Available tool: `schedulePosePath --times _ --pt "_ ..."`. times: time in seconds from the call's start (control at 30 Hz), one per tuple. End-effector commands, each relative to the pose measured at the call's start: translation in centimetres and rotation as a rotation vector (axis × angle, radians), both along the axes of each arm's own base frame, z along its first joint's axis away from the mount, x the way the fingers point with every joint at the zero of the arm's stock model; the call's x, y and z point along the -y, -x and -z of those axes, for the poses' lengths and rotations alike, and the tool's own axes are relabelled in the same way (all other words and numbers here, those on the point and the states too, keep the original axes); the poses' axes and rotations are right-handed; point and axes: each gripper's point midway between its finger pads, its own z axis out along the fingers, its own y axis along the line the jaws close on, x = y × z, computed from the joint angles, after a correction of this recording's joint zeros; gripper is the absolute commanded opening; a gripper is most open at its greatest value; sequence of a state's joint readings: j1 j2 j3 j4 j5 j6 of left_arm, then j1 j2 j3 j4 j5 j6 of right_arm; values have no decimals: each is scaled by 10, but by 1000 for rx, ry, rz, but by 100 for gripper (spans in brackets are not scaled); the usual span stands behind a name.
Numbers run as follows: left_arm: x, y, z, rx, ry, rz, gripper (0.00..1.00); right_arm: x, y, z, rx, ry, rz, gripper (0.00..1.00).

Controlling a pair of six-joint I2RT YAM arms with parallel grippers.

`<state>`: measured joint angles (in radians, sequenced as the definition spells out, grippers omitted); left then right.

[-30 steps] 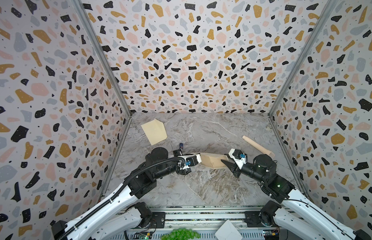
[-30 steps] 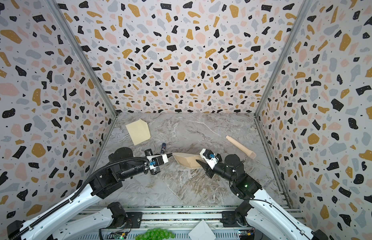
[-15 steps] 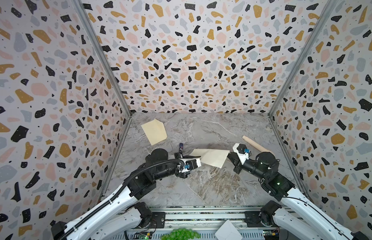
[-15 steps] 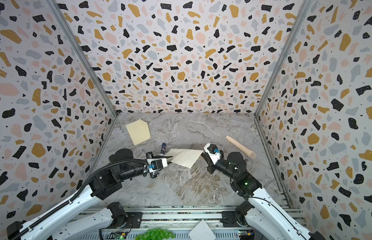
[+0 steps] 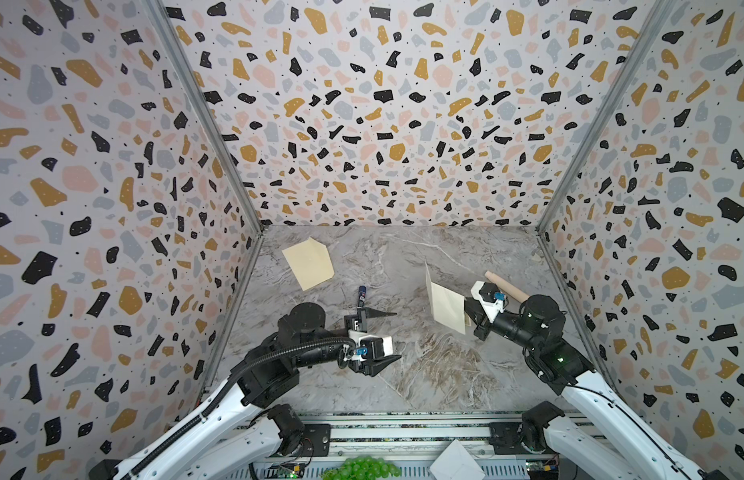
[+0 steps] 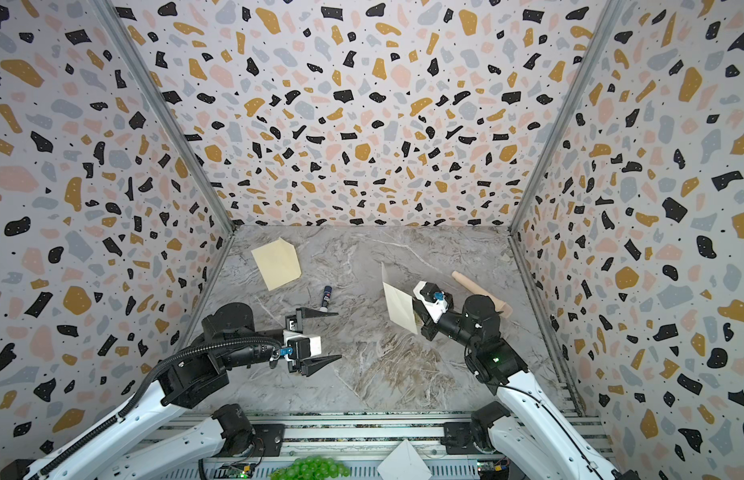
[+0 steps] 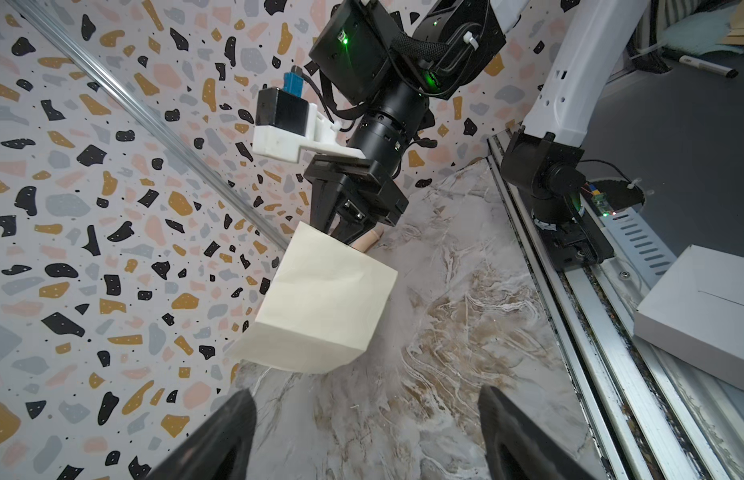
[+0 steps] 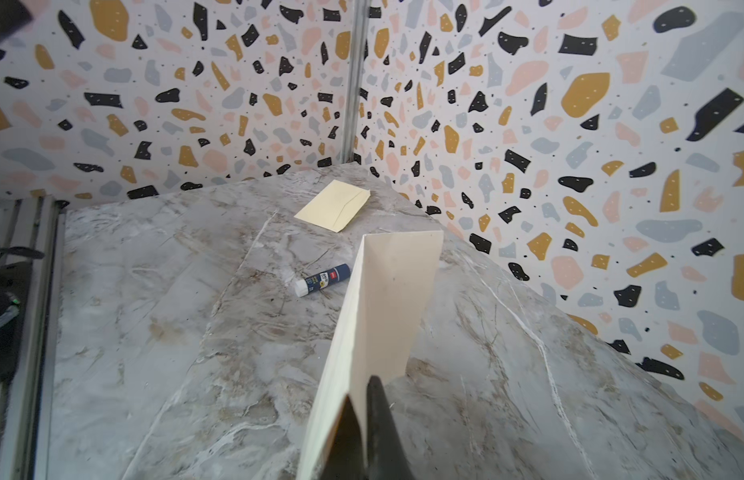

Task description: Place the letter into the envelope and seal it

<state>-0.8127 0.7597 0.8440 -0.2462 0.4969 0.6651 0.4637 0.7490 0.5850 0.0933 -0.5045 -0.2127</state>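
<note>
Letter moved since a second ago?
Yes. The letter swung right, away from the glue stick, and now hangs from the right claw alone.

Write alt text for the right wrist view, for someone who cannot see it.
The right gripper is shut on a folded cream letter, holding it on edge over the marble table. Beyond it a glue stick lies on the table, and a pale yellow envelope lies flat near the corner of the speckled walls.
</note>
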Motion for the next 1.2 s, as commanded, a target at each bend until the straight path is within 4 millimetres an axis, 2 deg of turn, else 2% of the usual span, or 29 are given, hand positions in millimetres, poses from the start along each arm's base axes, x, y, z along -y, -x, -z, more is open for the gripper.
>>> schedulePosePath --times 0.0,0.2,0.3,0.5,0.67,1.17 --pt "11 -9 -15 16 36 5 84 -14 28 -11 93 39 -157 0" --pt "27 -17 -12 -9 18 37 81 -34 57 2 164 123 -286 0" --pt "33 -17 -9 -21 17 66 73 -40 63 6 174 136 -314 0" --pt "42 -17 5 -72 -1 105 56 -47 68 7 188 140 -346 0" --pt "47 -25 17 -110 -28 87 42 -51 71 8 203 145 -360 0" --pt "51 -40 39 -157 -86 29 13 -53 75 9 234 164 -360 0"
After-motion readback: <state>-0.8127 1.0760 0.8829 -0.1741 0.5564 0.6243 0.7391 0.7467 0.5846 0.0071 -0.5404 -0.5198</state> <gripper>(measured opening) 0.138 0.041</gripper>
